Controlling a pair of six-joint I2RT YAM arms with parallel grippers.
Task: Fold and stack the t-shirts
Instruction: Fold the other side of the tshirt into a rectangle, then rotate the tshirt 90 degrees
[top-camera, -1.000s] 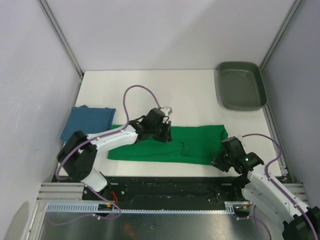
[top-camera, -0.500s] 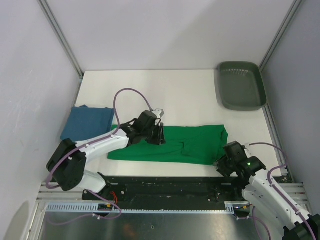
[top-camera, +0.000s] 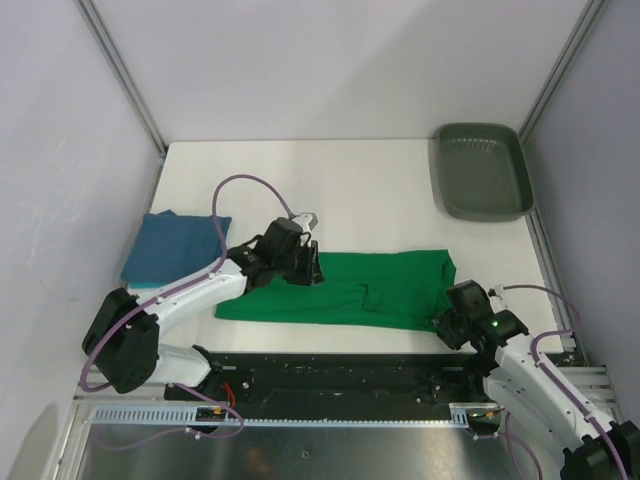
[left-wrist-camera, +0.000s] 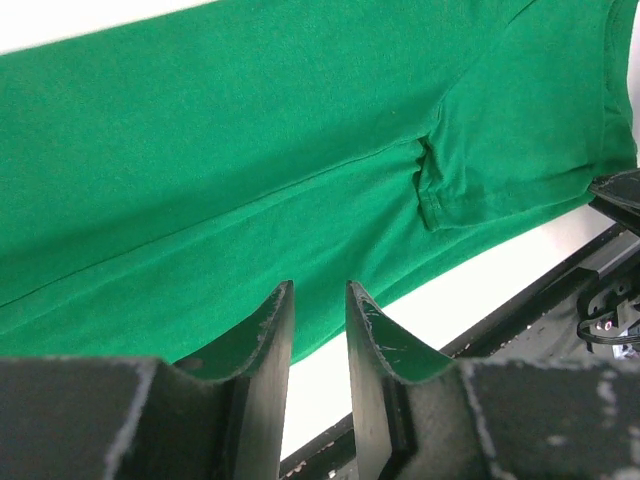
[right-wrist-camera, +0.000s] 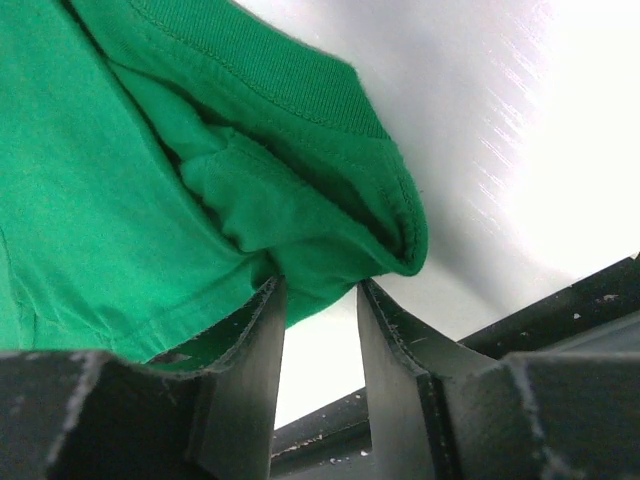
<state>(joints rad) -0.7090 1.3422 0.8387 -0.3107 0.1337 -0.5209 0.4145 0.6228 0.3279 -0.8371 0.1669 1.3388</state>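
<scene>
The emerald green t-shirt (top-camera: 380, 285) lies folded into a long strip across the near middle of the table. The teal blue t-shirt (top-camera: 175, 245) lies folded at the left edge. My left gripper (top-camera: 305, 265) hovers over the strip's far left part. In the left wrist view (left-wrist-camera: 318, 290) its jaws stand a narrow gap apart and empty, with green cloth (left-wrist-camera: 250, 150) below. My right gripper (top-camera: 447, 318) is at the strip's near right corner. In the right wrist view (right-wrist-camera: 318, 285) its tips stand part open at a bunched fold of green cloth (right-wrist-camera: 120, 180).
A dark grey-green plastic tray (top-camera: 482, 170) sits at the far right corner. The table's black front rail runs just beside my right gripper. Grey walls close in the table on three sides.
My left gripper has slid leftward along the far edge of the green shirt. My right arm has lowered slightly, its gripper staying at the shirt's corner.
</scene>
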